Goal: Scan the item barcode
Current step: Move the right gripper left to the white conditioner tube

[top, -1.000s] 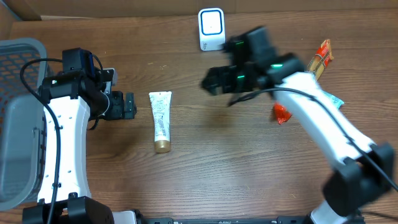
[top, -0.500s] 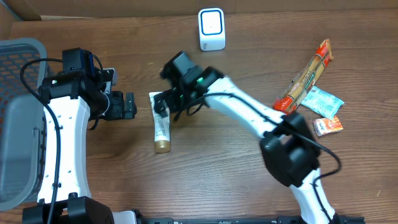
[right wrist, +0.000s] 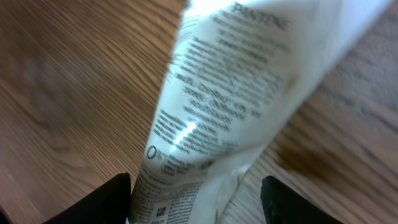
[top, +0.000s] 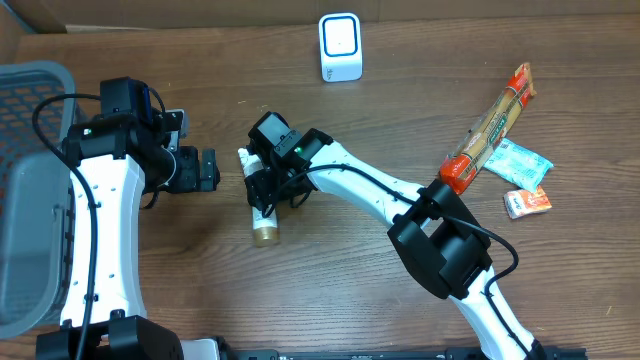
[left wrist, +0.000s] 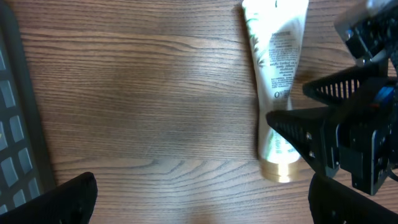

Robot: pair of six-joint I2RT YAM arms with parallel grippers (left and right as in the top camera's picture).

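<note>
The wooden table point(top: 330, 290) carries a grey basket point(top: 30, 80) at its left edge, partly cut off. The right gripper point(top: 264, 192) reaches across to the white tube point(left wrist: 277, 62), which lies flat near the table's middle – jaws spread to either side of it, bare wood showing beside one finger. The gripper covers the tube's middle from above, and the gold cap point(top: 264, 234), the crimped end and some of the white body show. The wrist view shows the print, and a small square code can be made out. The left gripper point(top: 208, 170) hangs just beside the tube, jaws wide and holding nothing. The white scanner point(top: 341, 47) stands at the far edge.
</note>
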